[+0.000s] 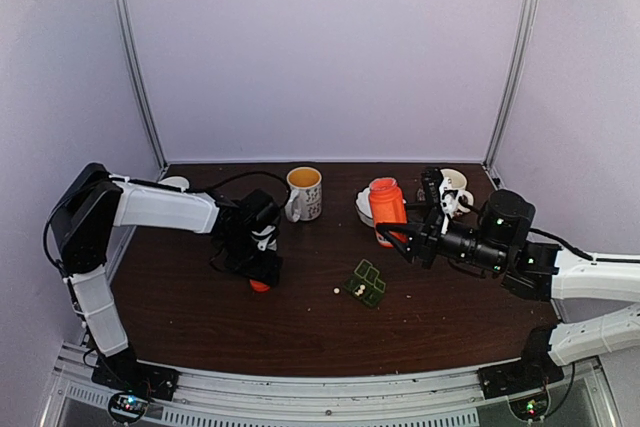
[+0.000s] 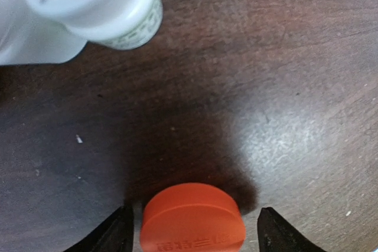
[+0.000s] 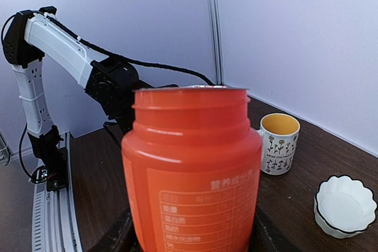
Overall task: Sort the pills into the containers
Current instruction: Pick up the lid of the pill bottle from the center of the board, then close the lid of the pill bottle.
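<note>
Gripping the orange cap looks next: the right claw (image 1: 396, 235) grips the uncapped orange bottle (image 1: 386, 202), with the green pill box (image 1: 367, 283) lying on the surface (image 1: 200, 327), one loose pill (image 1: 337, 291) just beside it. Left claw (image 2: 194, 231) stands wide astride the orange cap (image 2: 192, 213); only its wrist view shows the gaps either side.

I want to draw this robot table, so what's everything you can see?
pill box: one, dark green, middle of table
pill: one, white, just left of the pill box
orange bottle: one, lid off, in right end effector
cap: one, orange, on table under left arm
mugs: two, white, at the back
bowl: one, white, beside orange bottle
white bottle: one, near cap
table: one, dark brown
left end effector: black, open around cap
right end effector: black, gripping orange bottle
</note>
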Controlling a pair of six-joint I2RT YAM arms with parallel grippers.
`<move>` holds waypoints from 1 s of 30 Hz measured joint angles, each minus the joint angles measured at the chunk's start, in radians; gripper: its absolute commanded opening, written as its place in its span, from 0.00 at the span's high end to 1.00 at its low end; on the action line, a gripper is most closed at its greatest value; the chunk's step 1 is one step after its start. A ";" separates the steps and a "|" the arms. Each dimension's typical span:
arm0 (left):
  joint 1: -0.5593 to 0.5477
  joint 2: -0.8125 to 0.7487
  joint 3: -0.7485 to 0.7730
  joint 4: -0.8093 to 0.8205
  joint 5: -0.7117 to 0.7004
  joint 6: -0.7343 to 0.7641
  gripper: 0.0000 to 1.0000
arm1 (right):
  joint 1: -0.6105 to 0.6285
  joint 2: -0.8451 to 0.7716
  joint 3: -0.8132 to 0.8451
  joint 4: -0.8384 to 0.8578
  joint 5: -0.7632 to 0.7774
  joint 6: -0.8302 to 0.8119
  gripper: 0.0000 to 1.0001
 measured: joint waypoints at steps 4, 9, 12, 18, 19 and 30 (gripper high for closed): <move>0.000 0.016 0.020 -0.008 -0.009 0.002 0.36 | 0.000 0.000 0.000 0.000 0.000 0.000 1.00; 0.000 0.026 0.035 -0.033 -0.048 0.007 0.46 | 0.000 0.000 0.000 0.000 0.000 0.000 1.00; -0.006 0.028 0.046 -0.063 -0.071 0.010 0.50 | 0.000 0.000 0.000 0.000 0.000 0.000 1.00; -0.016 0.019 0.066 -0.103 -0.093 0.026 0.50 | 0.000 0.019 0.000 -0.003 -0.016 0.000 1.00; -0.016 0.009 0.066 -0.105 -0.091 0.032 0.50 | 0.000 0.027 0.000 -0.007 -0.026 0.000 1.00; 0.077 -0.287 0.037 0.105 0.319 0.039 0.48 | 0.076 0.124 0.005 -0.141 -0.093 -0.066 1.00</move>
